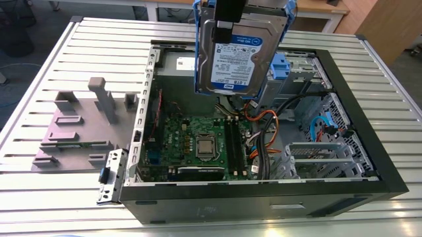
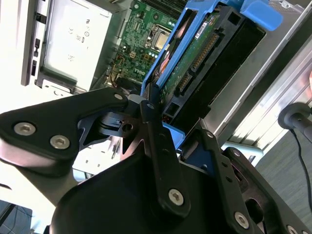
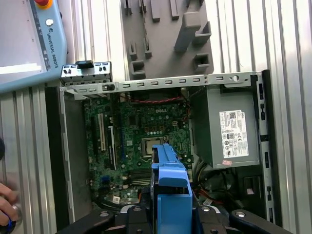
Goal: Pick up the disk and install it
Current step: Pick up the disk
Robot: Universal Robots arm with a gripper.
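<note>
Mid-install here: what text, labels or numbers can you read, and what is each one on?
Label on the disk, held by the gripper: print too small to read.
White sticker on the grey metal box: print too small to read.
Motherboard: markings too small to read.
Nothing can be quoted with confidence.

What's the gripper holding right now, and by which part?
The disk, clamped by the gripper at its upper end, hanging over the open computer case.
</note>
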